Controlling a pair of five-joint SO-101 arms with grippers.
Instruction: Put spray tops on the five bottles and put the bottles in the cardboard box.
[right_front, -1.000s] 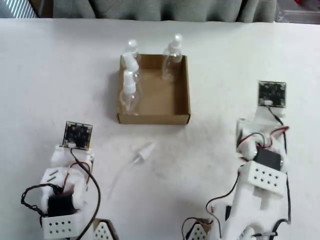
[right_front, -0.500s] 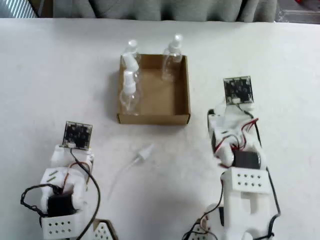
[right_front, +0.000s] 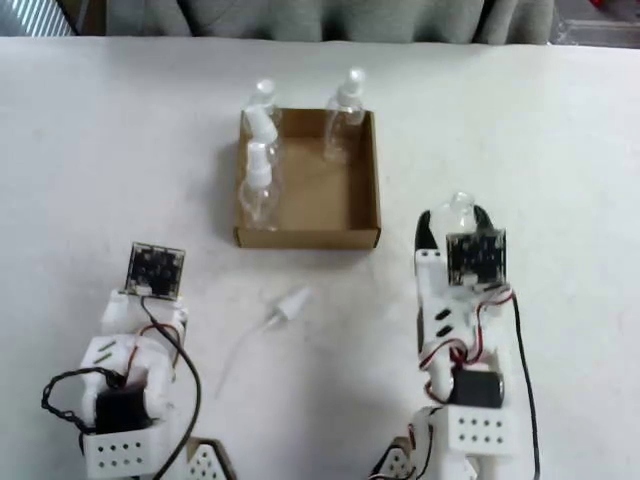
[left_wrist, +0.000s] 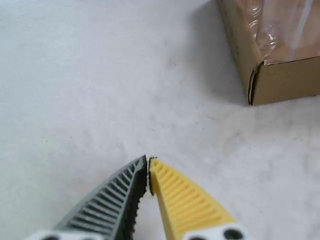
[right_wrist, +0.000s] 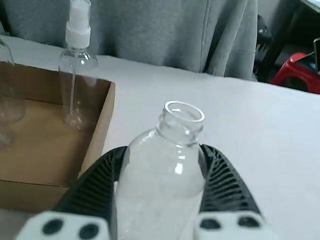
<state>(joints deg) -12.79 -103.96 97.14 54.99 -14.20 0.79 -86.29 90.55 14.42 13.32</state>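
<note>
The capless bottle (right_wrist: 167, 170) stands upright, clamped in the right hand (right_front: 456, 226) just beside the front right corner of the cardboard box (right_front: 308, 238). A loose spray top (right_front: 288, 303) lies on the bench (right_front: 120, 130) in front of the box. Farther out, the left hand (left_wrist: 148, 167) is closed on nothing. The smooth, round bottle could twist or slip in the grip when the top is pressed on.

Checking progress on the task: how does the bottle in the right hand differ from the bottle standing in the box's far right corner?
The held bottle has a bare, open neck; the boxed bottle wears a white spray top. The held bottle sits gripped in the right hand, outside the cardboard box; the boxed bottle stands free inside it. Both are clear and upright.
</note>
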